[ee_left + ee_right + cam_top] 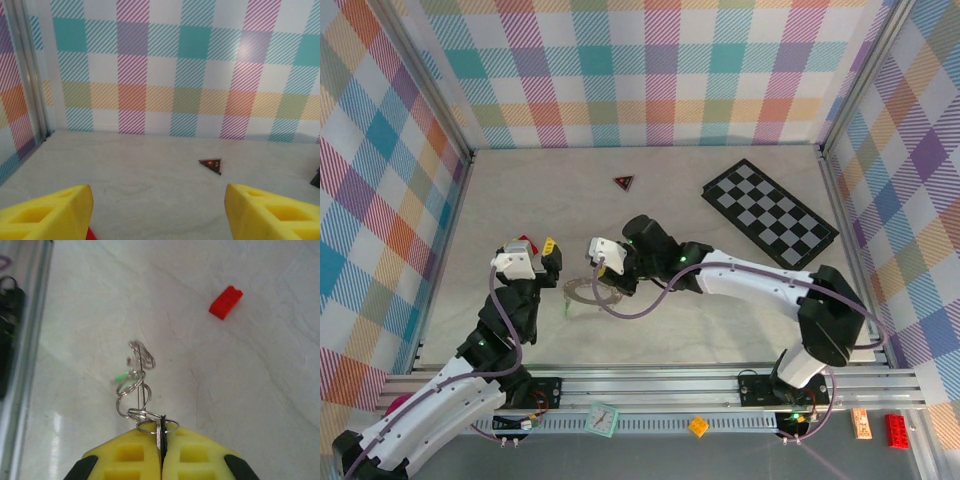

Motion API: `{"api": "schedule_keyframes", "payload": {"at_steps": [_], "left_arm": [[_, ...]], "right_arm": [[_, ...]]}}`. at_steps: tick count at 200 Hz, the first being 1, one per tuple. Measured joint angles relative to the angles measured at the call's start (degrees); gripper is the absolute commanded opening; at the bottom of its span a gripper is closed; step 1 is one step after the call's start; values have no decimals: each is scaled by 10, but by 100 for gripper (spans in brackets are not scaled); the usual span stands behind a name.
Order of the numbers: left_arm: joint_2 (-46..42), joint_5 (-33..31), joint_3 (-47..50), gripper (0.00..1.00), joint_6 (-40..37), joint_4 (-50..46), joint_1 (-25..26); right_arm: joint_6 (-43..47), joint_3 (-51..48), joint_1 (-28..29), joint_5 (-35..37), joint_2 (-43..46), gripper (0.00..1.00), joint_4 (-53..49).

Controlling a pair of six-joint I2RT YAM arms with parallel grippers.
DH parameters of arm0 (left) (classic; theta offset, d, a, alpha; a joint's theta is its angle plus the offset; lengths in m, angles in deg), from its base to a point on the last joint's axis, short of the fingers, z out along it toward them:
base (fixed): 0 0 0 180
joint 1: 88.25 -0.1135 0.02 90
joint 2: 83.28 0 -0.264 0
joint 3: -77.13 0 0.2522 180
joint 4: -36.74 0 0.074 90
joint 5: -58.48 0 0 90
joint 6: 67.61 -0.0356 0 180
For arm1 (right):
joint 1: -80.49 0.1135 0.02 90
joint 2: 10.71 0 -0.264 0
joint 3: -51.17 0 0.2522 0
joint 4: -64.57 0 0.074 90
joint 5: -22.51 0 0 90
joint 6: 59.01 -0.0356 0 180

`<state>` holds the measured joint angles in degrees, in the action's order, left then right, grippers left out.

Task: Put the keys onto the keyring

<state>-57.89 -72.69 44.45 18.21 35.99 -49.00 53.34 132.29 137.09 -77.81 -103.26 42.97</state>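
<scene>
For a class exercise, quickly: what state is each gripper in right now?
Left gripper: open, nothing between its fingers.
Right gripper: closed, pinching the keyring, which dangles from it.

walls (660, 70): pastel plaid | tabletop (520, 200): pale, marbled | frame (670, 385): aluminium rails
</scene>
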Motion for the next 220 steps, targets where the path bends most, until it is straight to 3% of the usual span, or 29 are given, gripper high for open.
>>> {"api": "schedule_keyframes", "payload": {"at_steps": [64, 151, 186, 207, 220], "left_arm": [[50, 8, 0, 76, 27, -22, -27], [128, 67, -5, 97, 58, -25, -72], [148, 68, -5, 100, 64, -25, -91], [163, 63, -5, 100, 66, -23, -97], [174, 55, -5, 100, 68, -21, -100]], "right_arm": [[117, -14, -59, 96, -17, 0, -103], [205, -69, -105, 233, -48, 3, -199], [215, -74, -125, 288, -70, 11, -214], [221, -83, -136, 319, -71, 31, -215], [221, -93, -143, 334, -70, 38, -218]]}}
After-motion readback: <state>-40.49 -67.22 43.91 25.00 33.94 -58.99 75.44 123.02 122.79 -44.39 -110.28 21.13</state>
